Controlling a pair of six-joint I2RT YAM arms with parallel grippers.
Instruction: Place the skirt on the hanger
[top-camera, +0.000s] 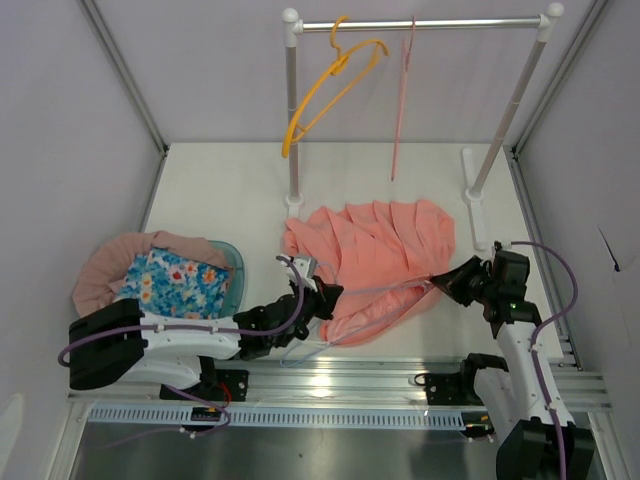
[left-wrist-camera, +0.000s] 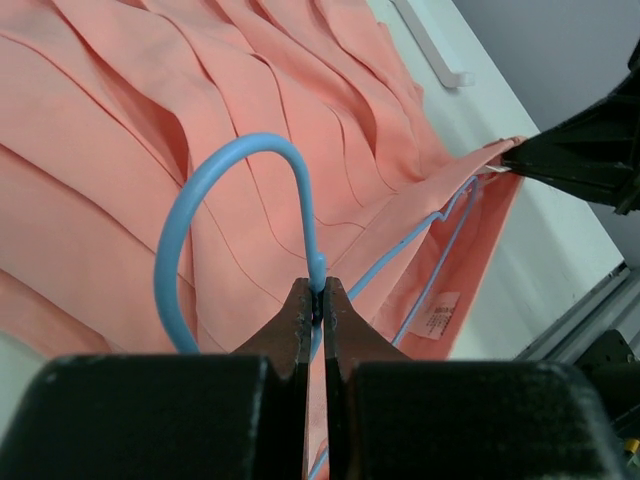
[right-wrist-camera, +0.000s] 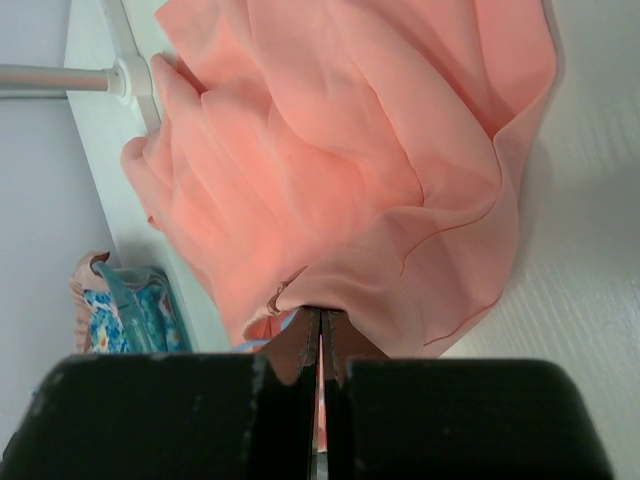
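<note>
A salmon-pink pleated skirt (top-camera: 375, 255) lies spread on the white table. A light blue wire hanger (left-wrist-camera: 190, 205) sits at its near edge, with only the right end inside the waistband beside a white label. My left gripper (left-wrist-camera: 319, 296) is shut on the neck of the hanger, just below the hook; in the top view it (top-camera: 325, 298) sits at the skirt's near left. My right gripper (right-wrist-camera: 320, 320) is shut on the skirt (right-wrist-camera: 350, 150) at a fold of waistband, at the near right corner (top-camera: 447, 281), and pulls that edge taut.
A clothes rack (top-camera: 420, 23) stands at the back with a yellow hanger (top-camera: 330, 85) and a pink hanger (top-camera: 403, 90) on its rail. Its feet (top-camera: 474, 200) rest at the skirt's back left corner and to the right of the skirt. A basket (top-camera: 232, 262) of floral clothes sits at the left.
</note>
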